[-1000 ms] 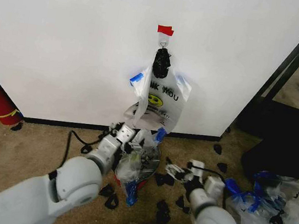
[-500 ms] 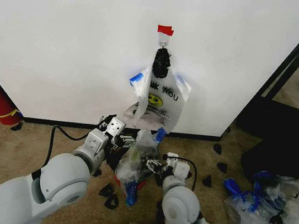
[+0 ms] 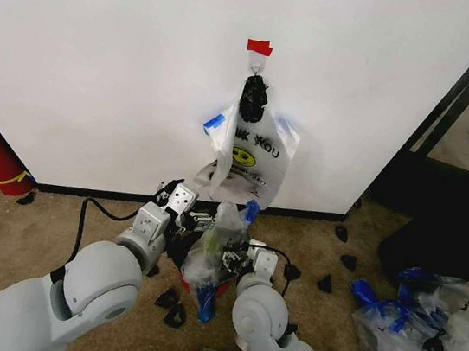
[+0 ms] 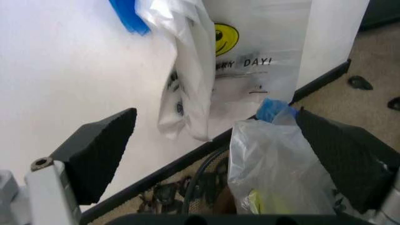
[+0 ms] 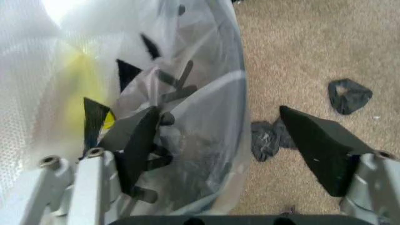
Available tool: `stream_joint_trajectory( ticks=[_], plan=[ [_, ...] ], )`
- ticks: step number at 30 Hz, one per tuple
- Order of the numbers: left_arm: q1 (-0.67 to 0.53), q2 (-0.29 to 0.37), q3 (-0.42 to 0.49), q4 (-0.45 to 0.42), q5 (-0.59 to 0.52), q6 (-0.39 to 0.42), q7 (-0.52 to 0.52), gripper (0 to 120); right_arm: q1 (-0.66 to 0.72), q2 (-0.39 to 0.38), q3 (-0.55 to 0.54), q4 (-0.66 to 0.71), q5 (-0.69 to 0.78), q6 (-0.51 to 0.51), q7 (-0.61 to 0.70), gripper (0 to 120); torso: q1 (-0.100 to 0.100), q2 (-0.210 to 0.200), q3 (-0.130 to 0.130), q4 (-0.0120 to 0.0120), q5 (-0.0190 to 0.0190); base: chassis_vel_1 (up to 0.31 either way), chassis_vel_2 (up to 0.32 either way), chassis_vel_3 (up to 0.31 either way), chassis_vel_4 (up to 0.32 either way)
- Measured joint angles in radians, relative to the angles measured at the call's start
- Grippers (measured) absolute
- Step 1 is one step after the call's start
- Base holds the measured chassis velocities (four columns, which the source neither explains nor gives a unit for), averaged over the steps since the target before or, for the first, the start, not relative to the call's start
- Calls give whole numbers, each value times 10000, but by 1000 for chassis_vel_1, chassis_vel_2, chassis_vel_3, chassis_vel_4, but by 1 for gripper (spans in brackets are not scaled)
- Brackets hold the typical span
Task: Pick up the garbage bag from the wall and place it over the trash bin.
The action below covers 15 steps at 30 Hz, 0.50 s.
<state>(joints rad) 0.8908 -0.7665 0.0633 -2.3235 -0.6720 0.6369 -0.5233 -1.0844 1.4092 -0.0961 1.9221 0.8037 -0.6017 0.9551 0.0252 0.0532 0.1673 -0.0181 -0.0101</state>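
Head view: the garbage bag (image 3: 250, 156) hangs from a metal hook (image 3: 255, 73) under a red tape piece (image 3: 259, 47) on the wall (image 3: 102, 61), its long axis running straight down toward the black baseboard. Directly below it sits the trash bin (image 3: 201, 286), already draped in a clear liner (image 3: 209, 259), with black scraps (image 3: 172, 306) scattered on the carpet around it. The left gripper (image 3: 173, 199) is low at the bin's left side, the right gripper (image 3: 238, 259) low at its right; the hanging bag lies above and beyond both. The left looks slightly nearer to the bag's lower edge, so my judgement is that it has the shorter reach upward.

Left wrist view: the left gripper (image 4: 212, 154) has its black pads spread wide apart with nothing between them. It looks up at the smiley face and the bag's bottom fold, details the head view gives only at a distance, and shows the liner's top with a blue patch close in front.

Right wrist view: the right gripper (image 5: 231, 150) is likewise spread apart and holds nothing, one pad against the liner (image 5: 175, 93), the other over carpet (image 5: 300, 42) near a black scrap (image 5: 349, 95). The bin's contents show through the film here.
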Motion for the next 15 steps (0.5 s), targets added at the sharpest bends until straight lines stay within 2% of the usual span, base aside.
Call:
stream_joint_trajectory(
  ticks=[1,7,12,15],
  plan=[
    [0,0,0,0,0,0,0,100,0,0,0,0,0,0,0,73,0,0,0,0,0,0,0,0,0],
    [-6,-30,16,35,9,-26,9,100,74,169,81,-187,239,38,151,54,0,0,0,1,0,0,0,0,0],
    [25,-29,5,50,16,-52,15,100,120,195,99,-251,432,36,227,52,0,0,0,1,0,0,0,0,0],
    [37,-35,5,59,26,-64,20,100,125,223,103,-263,509,37,257,38,0,0,0,1,0,0,0,0,0]
  ],
)
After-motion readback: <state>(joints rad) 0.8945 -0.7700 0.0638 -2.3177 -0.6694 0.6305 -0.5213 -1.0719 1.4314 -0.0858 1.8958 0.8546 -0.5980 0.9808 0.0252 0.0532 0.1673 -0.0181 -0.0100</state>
